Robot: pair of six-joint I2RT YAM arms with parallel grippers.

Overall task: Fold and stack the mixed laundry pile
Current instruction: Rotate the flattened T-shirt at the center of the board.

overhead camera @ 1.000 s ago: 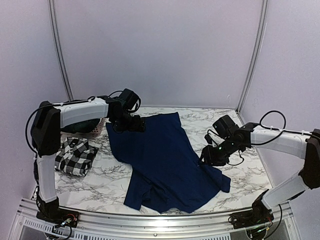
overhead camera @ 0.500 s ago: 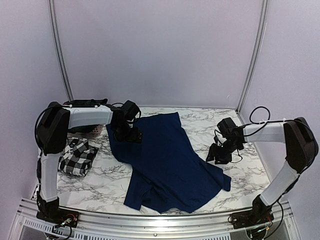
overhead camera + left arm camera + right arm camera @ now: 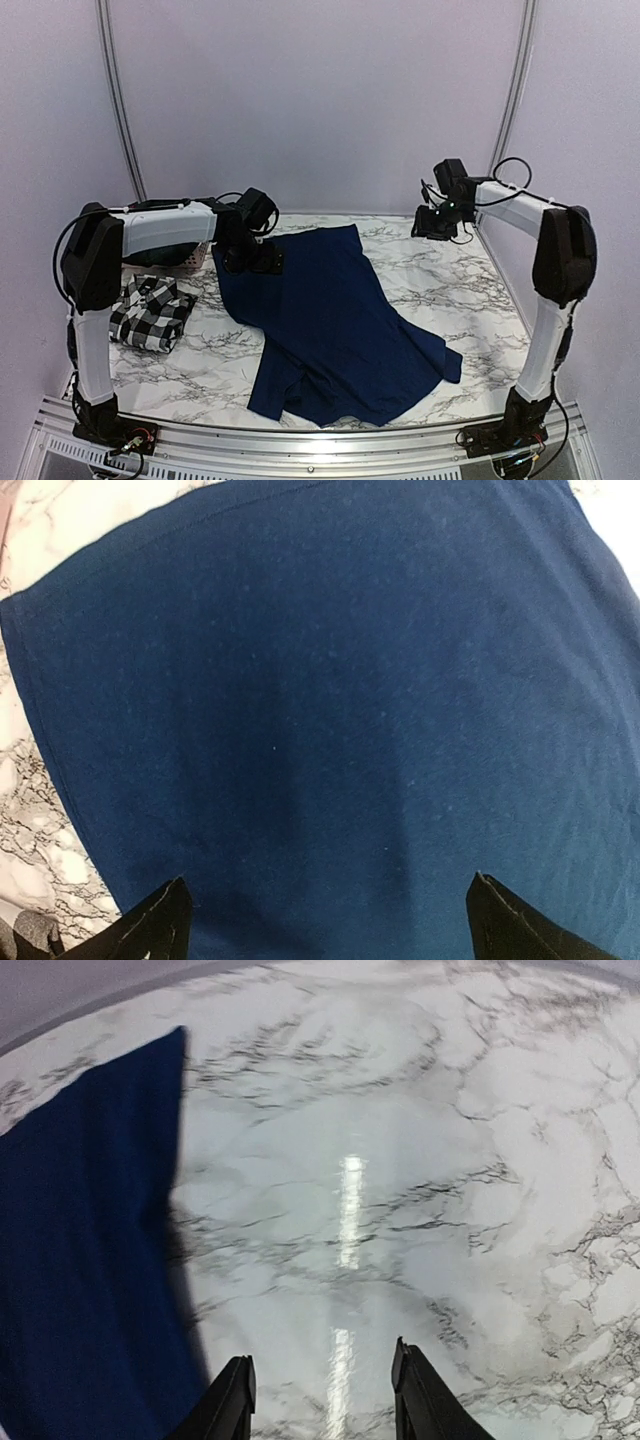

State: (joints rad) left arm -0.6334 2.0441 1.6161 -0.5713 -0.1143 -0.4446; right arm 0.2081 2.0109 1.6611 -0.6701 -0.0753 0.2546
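Note:
The navy blue T-shirt (image 3: 330,325) lies spread flat across the middle of the marble table. It fills the left wrist view (image 3: 330,680) and shows at the left of the right wrist view (image 3: 80,1260). My left gripper (image 3: 256,262) is open and empty, just above the shirt's far left corner. My right gripper (image 3: 432,226) is open and empty, raised over bare table near the back right corner. The black-and-white check shirt (image 3: 150,310) lies folded at the left. A dark green garment (image 3: 160,252) sits in a basket behind it.
A pink basket (image 3: 192,260) stands at the back left behind my left arm. Curved white rails and lilac walls enclose the table (image 3: 470,290). A metal frame runs along the near edge.
My right gripper has left the navy shirt's right edge and swung up and back to the far right corner. My left gripper stayed near the shirt's far left corner.

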